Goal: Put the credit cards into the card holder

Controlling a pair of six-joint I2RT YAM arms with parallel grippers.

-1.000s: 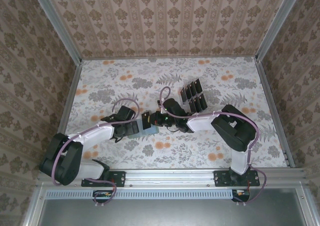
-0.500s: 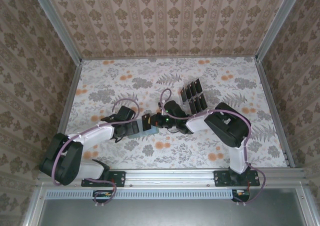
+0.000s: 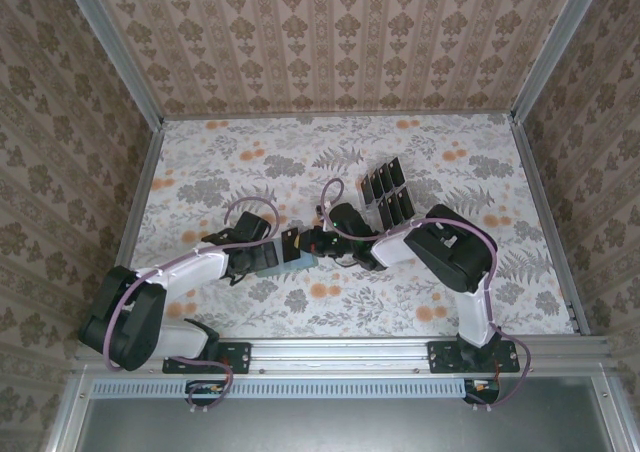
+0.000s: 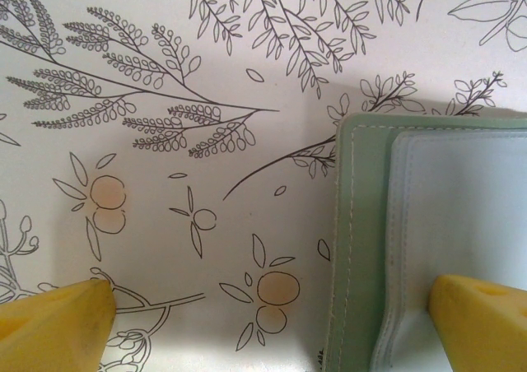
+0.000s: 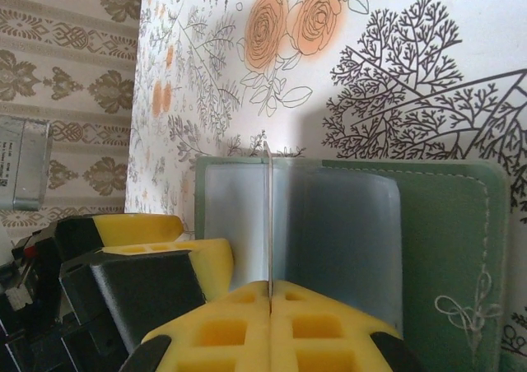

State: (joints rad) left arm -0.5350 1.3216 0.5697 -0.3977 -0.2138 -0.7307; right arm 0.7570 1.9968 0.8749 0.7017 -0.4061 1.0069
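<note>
While the card holder [image 3: 287, 263] lies open on the flowered table [image 3: 250, 152] with its grey inside facing up, the left gripper [image 4: 270, 323] stands spread wide across the holder's edge. One yellow fingertip [image 4: 482, 314] sits on the holder's grey inner flap, and the other is over the table just beside the holder. Above the holder's open fold, the right gripper [image 5: 269, 294] is clamped tight on a credit card [image 5: 268, 216], held edge-on over the grey pockets. Beyond the holder, well apart from it, the remaining credit cards [image 3: 385, 192] stand in rows.
</note>
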